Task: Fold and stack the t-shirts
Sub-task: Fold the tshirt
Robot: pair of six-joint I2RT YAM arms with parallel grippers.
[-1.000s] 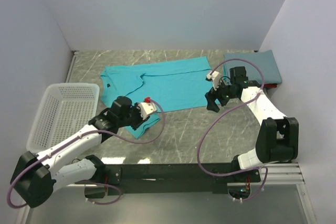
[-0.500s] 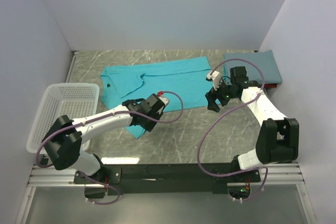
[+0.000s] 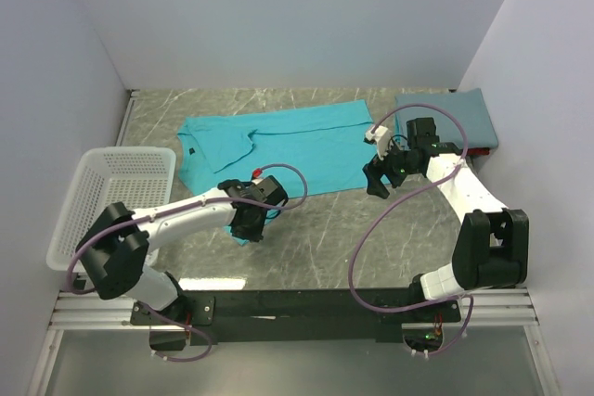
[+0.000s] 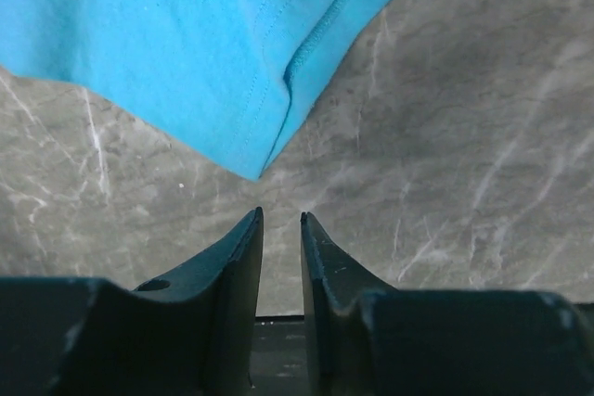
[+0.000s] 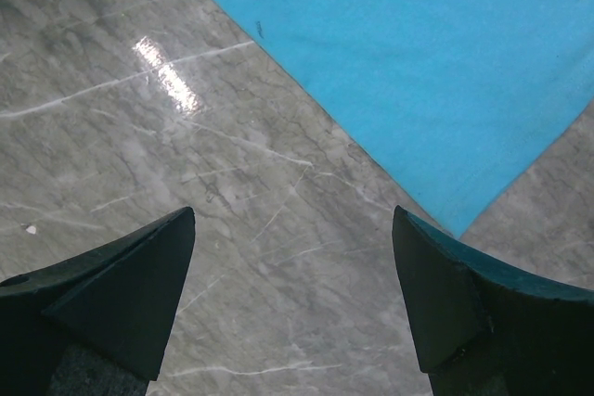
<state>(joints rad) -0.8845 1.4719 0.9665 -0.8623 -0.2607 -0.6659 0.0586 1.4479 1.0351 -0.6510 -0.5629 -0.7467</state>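
Observation:
A bright teal t-shirt (image 3: 297, 141) lies spread flat across the back middle of the table. One sleeve reaches toward the near side. My left gripper (image 3: 246, 226) hovers low at that sleeve's near corner. In the left wrist view the teal sleeve (image 4: 186, 44) ends just ahead of my left gripper (image 4: 281, 218), whose jaws stand a narrow gap apart with nothing between them. A slate-blue t-shirt (image 3: 450, 113) rests folded at the back right. My right gripper (image 3: 374, 183) is wide open over bare marble beside the teal hem (image 5: 445, 44), with nothing held.
A white mesh basket (image 3: 107, 201) stands at the left edge, beside my left arm. Walls close the table on the left, back and right. Grey marble table (image 3: 353, 238) shows between the shirt and the arm bases.
My left arm swung right from beside the basket, then drew back to the sleeve's near corner, its jaws widening and then narrowing. The right arm has not moved.

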